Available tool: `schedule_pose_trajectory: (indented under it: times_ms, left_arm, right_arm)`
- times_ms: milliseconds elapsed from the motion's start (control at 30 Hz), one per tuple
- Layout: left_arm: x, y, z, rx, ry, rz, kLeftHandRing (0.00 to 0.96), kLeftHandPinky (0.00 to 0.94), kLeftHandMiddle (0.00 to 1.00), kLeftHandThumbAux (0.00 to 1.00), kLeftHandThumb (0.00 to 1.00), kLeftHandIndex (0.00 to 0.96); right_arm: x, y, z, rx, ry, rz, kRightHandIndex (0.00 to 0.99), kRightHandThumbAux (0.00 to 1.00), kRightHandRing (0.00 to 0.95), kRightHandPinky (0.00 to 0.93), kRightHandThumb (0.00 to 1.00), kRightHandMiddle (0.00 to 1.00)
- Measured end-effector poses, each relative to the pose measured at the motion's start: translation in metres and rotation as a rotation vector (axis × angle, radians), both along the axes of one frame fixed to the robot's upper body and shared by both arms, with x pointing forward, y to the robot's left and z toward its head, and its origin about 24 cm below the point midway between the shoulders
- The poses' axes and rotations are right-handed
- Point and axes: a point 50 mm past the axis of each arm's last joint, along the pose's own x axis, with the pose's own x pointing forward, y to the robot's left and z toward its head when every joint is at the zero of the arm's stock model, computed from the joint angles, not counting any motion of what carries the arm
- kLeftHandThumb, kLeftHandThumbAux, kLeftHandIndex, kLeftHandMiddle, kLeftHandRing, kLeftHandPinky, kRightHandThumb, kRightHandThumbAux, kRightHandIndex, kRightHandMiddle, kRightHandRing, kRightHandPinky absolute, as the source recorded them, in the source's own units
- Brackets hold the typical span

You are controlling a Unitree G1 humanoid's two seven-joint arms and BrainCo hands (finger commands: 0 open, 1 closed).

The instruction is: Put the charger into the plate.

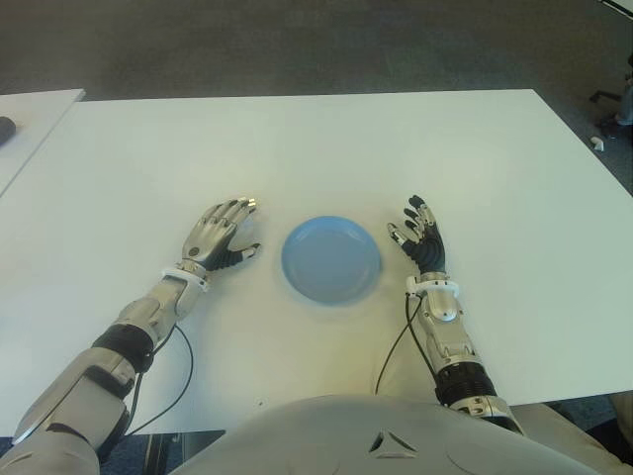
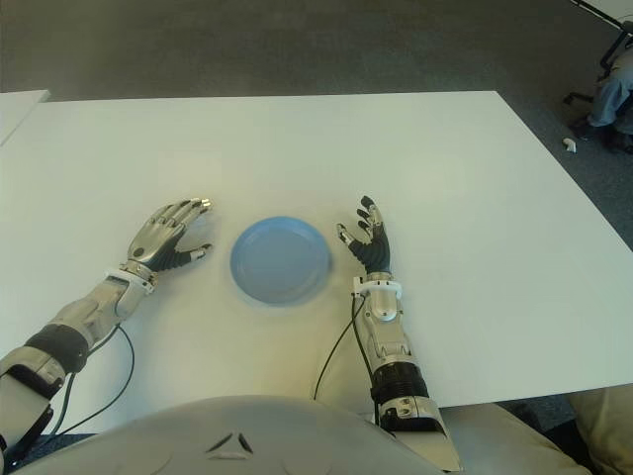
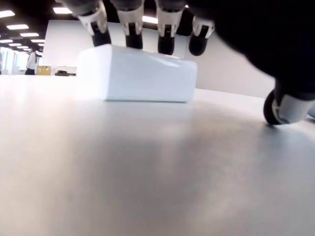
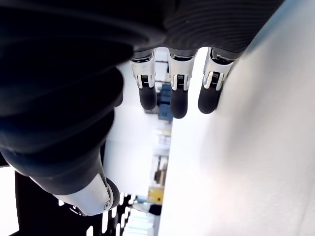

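Charger under the left hand, on the white table left of the blue plate.
It is a plain white rectangular block with rounded edges, lying flat on the tabletop. The left hand's fingertips come down along its top far edge, the thumb apart to one side, so the fingers are spread over it rather than closed. The right hand shows just right of the plate, fingers loosely extended, holding nothing.
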Motion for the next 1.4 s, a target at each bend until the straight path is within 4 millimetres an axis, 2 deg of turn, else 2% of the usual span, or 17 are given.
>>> schedule_pose_trajectory:
  times_ms: [567,1400]
  left_arm:
    - [-0.0087,0.0011,0.0043,-0.001,0.024,0.021,0.000,0.000,0.000,0.361,0.000,0.000]
    - [-0.0047,-0.0026,0.0023,-0.003,-0.015,0.041,0.000,0.000,0.000,0.365,0.019,0.000]
  right_arm:
    - [0.0002,-0.0003,-0.0001,0.001,0.001,-0.001,0.065,0.807,0.128,0.164,0.108,0.120]
    - [0.0005,-0.0005,-0.0001,0.000,0.001,0.001,0.063,0.801,0.147,0.179,0.162,0.134]
